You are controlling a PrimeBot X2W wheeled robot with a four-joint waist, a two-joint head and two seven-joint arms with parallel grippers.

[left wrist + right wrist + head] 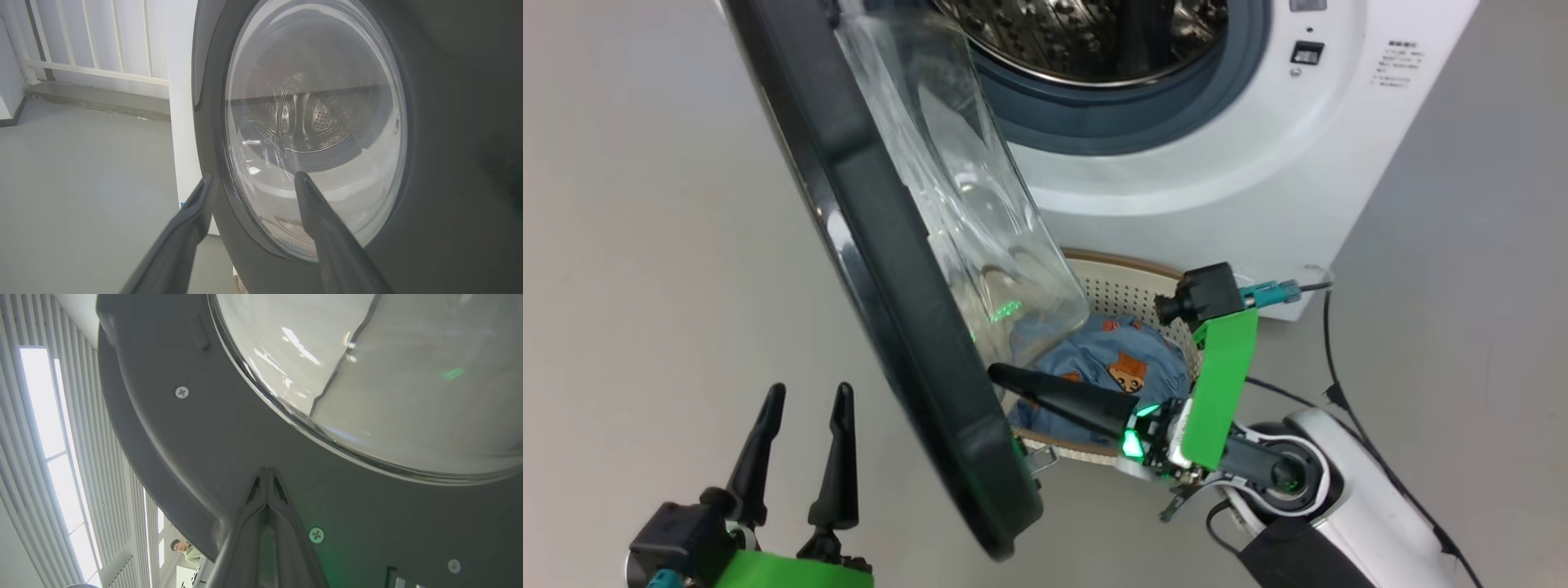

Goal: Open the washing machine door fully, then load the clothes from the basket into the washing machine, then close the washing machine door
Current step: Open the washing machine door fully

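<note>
The washing machine door (931, 269) is rigid, hinged, its glass slick — best pushed at its black rim (874, 220). The right gripper (998, 374) presses there, jaws shut; the left gripper (809, 394) hovers, jaws wide, empty.

three cameras, one door

the head view looks steeply down, past the washing machine door (882, 269) seen nearly edge-on. the left wrist view faces the door's outer glass from close by. the right wrist view looks up along its inner rim, seemingly almost touching. all three share that door.
</note>
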